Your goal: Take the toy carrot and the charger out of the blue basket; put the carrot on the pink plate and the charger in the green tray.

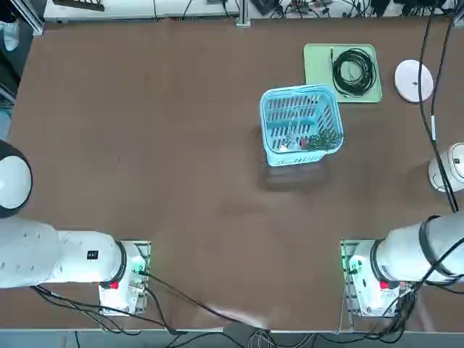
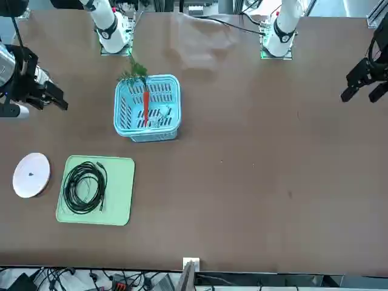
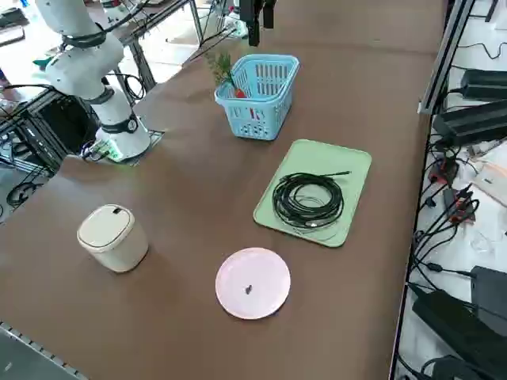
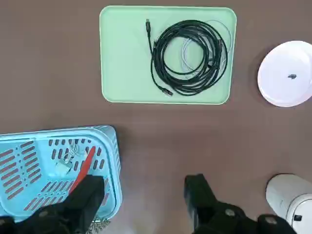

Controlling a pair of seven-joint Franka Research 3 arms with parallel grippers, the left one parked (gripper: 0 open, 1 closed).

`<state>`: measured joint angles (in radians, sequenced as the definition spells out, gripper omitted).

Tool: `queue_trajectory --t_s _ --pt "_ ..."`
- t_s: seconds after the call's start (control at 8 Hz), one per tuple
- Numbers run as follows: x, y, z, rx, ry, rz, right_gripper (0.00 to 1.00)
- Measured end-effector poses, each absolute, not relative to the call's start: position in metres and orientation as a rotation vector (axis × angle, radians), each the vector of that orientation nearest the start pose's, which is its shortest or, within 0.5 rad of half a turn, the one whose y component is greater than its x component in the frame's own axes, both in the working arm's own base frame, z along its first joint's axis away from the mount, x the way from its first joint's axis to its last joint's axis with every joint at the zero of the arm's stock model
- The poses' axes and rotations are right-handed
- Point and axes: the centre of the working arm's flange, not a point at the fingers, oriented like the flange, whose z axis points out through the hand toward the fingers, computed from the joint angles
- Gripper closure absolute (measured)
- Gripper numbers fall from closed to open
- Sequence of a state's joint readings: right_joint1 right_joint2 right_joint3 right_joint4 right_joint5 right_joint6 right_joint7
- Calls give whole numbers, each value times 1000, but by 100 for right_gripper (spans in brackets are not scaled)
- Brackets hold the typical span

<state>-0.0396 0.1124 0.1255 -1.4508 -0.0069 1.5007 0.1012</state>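
While the brown bench (image 2: 254, 182) carries every item apart from one another, the inspection runs left to right as seen from the front camera. Farthest left hangs the right gripper (image 4: 144, 195), raised above the bench near a small white lidded bin (image 3: 112, 237); its fingers (image 4: 200, 195) are spread wide and grasp nothing, one of them hanging over the near rim of the basket in the wrist view.

Next lies the pink plate (image 2: 31, 174), flat on the bench with a small dark speck at its centre and nothing else on it. Just beside it, not touching, sits the green tray (image 2: 121, 200), which holds a coiled black cable (image 2: 85, 187) with a thin pale cord looped inside the coil.

Farther right and closer to the robot stands the blue basket (image 2: 124, 121), upright, well apart from the tray. Inside it the toy carrot (image 2: 146, 106) lies with its red-orange body on the slatted floor and its green leafy top poking over the rim on the robot's side. Beside the carrot, also on the basket floor, rests the charger (image 4: 66, 163), a small white piece; its detail is hard to make out through the slats.
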Motion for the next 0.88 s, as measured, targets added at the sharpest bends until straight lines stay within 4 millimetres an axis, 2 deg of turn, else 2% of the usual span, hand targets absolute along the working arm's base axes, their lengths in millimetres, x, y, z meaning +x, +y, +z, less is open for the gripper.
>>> queue_trajectory --t_s 0.5,0.88 --pt "581 43 606 -3138 28 117 0" --pt "590 58 570 -3128 -14 232 0"
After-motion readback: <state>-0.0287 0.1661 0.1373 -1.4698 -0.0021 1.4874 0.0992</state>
